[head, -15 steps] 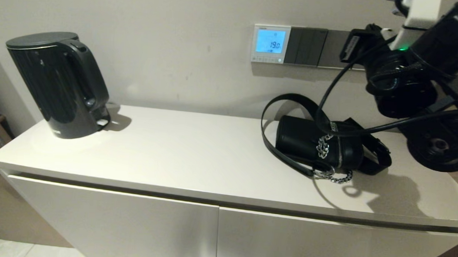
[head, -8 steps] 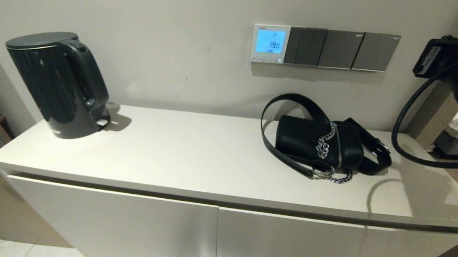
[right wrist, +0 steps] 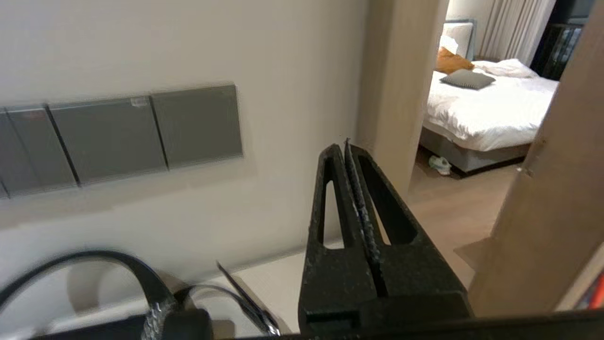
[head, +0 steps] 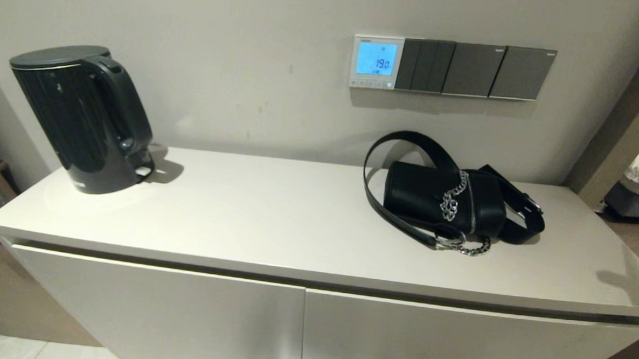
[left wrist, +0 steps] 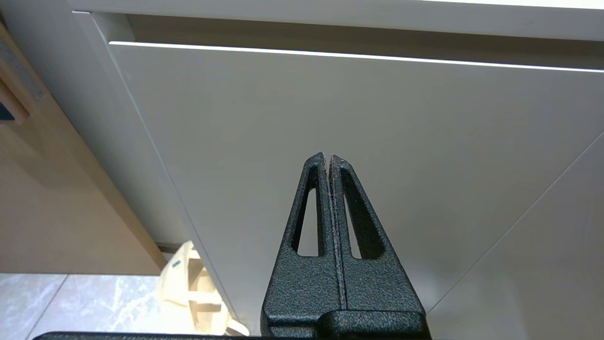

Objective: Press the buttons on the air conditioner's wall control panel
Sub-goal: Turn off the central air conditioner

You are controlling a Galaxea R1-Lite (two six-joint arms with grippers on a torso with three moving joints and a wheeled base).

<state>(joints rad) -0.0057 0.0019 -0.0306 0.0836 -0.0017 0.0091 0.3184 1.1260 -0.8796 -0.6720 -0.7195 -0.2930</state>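
Thermostat aglow on the wall: the air conditioner's wall control panel (head: 377,62) hangs above the white cabinet (head: 274,226), its blue screen reading 19.0, the buttons (head: 372,83) a pale row along its bottom edge. I see it as the leftmost unit in a line with three dark grey switch plates (head: 475,70), edge to edge.

From my remote seat, neither arm shows in the head view. The right gripper (right wrist: 346,147) appears only in its own wrist camera, fingers nearly closed, pointing toward the wall's corner to the right of the switch plates, with a bedroom (right wrist: 476,104) open beyond a wooden door frame (right wrist: 391,94). It is well apart from the panel, which that camera does not catch.

The left gripper (left wrist: 328,158) sits low, its fingers closed and empty, facing the cabinet's white door front (left wrist: 330,118).

On the cabinet top, a black kettle (head: 82,118) stands at the left end; a black shoulder bag (head: 442,204) with a silver chain (head: 453,199) lies below the switch plates, its strap looped behind it.
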